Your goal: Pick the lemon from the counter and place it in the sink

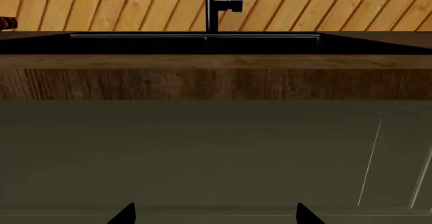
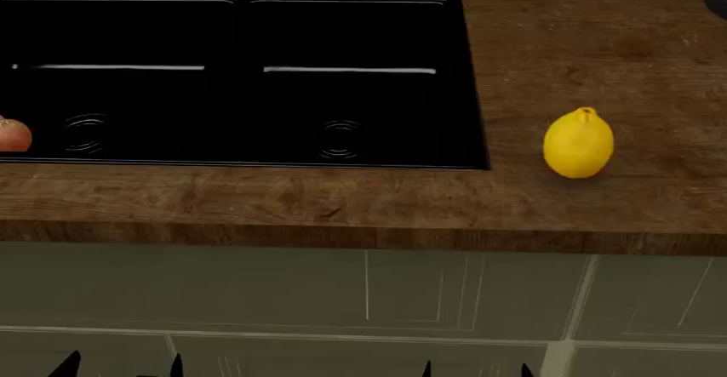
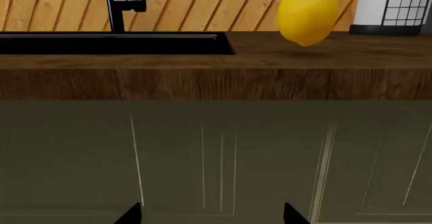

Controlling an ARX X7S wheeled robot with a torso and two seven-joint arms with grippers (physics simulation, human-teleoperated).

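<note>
Lemon (image 2: 578, 143) stands on the counter (image 2: 284, 198), right of the sink (image 2: 238, 71) and apart from its right rim, nub pointing up. A strip of bare wood separates it from the counter's front edge; open wood also lies behind it and to its right. In the right wrist view the lemon (image 3: 308, 12) sits left of a white container with a dark grid (image 3: 395, 6), which stands on the same surface well behind it.

Sink is black, two basins with a centre divider and a round drain in each. Its front rim runs parallel to the counter edge with a band of wood between. A reddish fruit (image 2: 12, 134) lies in the left basin at the head view's left margin. The faucet (image 1: 216, 4) rises behind the sink against the slat wall (image 1: 337, 6).

Below the counter edge are grey-green cabinet fronts (image 2: 363, 292). Both grippers are low, in front of these cabinets, below counter level. Left gripper (image 1: 214, 215): tips spread apart, nothing between them. Right gripper (image 3: 212, 215): tips likewise apart, empty. Neither touches anything.
</note>
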